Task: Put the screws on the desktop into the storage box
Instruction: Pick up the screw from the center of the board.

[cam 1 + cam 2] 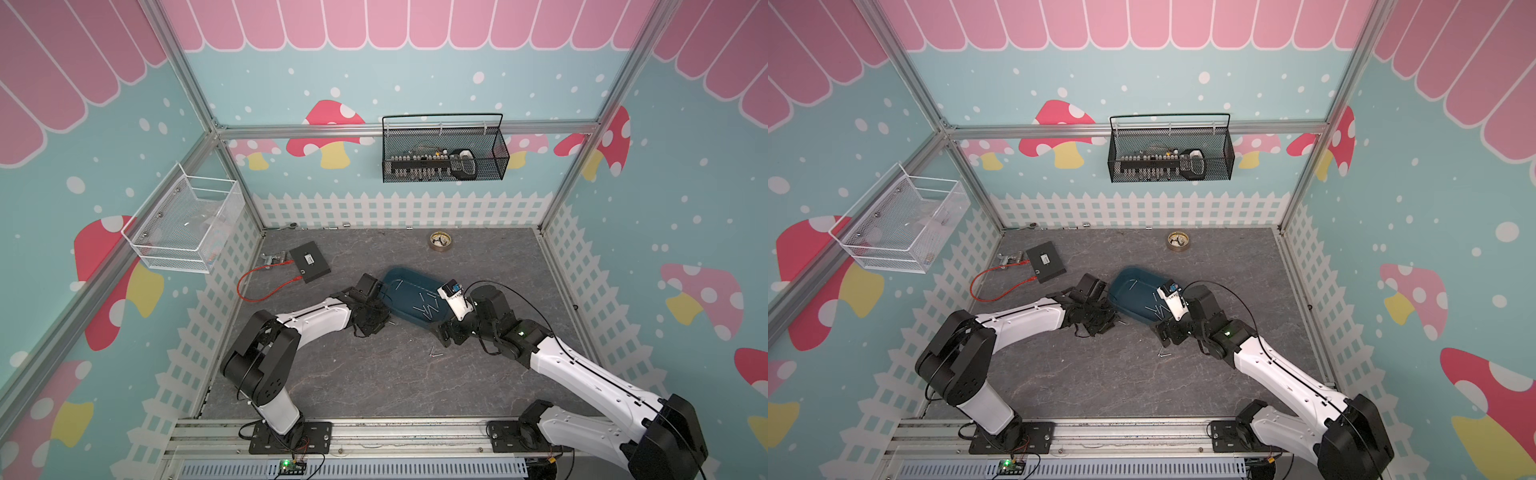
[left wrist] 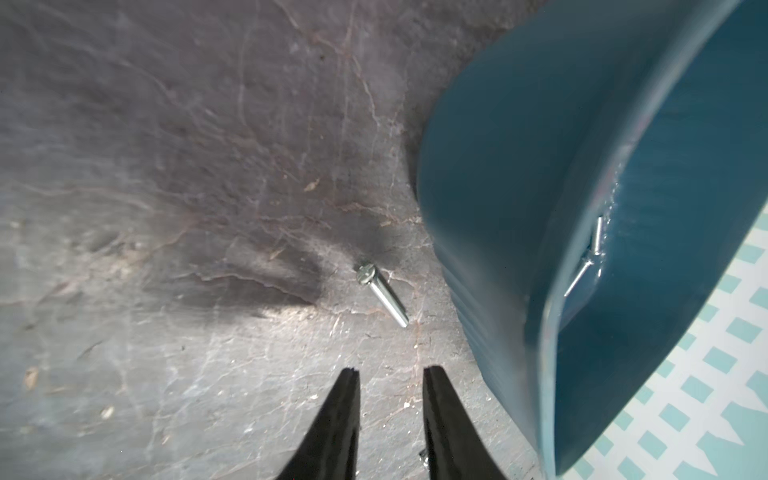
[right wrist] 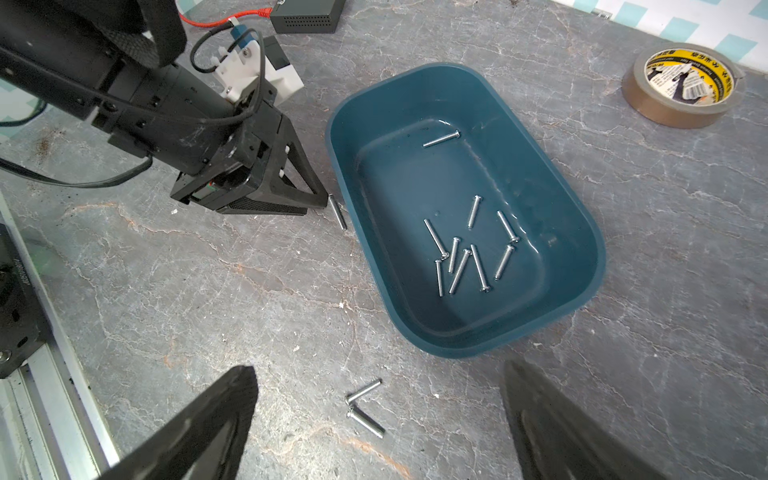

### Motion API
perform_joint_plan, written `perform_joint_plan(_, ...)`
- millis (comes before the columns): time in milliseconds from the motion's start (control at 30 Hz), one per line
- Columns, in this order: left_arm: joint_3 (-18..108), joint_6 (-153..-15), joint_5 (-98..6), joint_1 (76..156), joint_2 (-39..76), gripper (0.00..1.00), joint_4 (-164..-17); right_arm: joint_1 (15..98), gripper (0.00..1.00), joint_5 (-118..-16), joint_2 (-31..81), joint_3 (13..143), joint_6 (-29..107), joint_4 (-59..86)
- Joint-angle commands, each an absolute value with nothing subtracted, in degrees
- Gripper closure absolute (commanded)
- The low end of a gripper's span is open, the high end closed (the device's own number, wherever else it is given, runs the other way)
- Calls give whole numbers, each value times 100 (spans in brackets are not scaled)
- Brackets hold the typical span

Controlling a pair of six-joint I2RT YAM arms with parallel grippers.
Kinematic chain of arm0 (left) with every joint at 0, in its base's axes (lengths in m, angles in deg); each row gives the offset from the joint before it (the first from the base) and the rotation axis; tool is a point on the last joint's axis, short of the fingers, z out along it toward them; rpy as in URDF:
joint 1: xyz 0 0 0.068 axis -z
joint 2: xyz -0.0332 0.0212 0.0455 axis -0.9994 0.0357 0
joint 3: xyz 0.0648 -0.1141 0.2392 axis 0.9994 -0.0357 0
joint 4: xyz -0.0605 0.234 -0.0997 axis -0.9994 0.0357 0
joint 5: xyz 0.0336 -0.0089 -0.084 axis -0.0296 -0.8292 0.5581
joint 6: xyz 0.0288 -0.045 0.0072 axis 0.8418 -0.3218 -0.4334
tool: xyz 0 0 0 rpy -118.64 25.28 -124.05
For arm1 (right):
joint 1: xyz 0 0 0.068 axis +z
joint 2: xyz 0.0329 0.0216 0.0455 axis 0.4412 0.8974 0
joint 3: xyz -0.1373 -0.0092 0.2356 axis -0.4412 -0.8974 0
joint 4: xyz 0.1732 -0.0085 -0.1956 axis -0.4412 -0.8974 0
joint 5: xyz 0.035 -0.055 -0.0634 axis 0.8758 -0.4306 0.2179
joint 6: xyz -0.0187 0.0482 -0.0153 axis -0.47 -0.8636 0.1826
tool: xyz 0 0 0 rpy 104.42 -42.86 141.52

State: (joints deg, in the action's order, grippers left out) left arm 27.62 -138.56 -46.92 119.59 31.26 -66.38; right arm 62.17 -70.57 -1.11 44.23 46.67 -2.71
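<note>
I can see printing in a few spots, but none of it reads cleanly from my station. The tape roll (image 3: 683,85), at the far right of the bench (image 3: 208,291), has a yellow, black and white label in its core. Dark characters run round the yellow band, and I can't decipher them. The black flat box (image 1: 310,262) at the far left carries a small white label (image 1: 308,259), too small to read. Pale lettering runs along a black arm-base part (image 3: 16,270) in the right wrist view, but it is blurred. Small dark marks on the right arm's white camera mount (image 1: 456,300) are also illegible.
</note>
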Motion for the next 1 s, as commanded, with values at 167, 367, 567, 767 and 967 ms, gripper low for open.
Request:
perform_joint_plan(167, 2858, -14229, -4867, 11977, 3256, 73, -6629, 6220, 3, -7058, -236, 4345, 4603, -214)
perform_joint_plan(367, 2939, -14345, -4885, 11975, 3369, 74, -6644, 6227, 3, -7044, -253, 4327, 4592, -195)
perform_joint_plan(567, 2949, -14464, -4880, 11972, 3473, 75, -6729, 6222, 3, -7054, -292, 4315, 4586, -188)
perform_joint_plan(767, 2999, -14541, -4876, 11977, 3557, 76, -6755, 6222, 3, -7071, -282, 4314, 4586, -179)
perform_joint_plan(967, 3056, -14567, -4891, 11977, 3664, 79, -6747, 6222, 3, -7093, -308, 4298, 4576, -173)
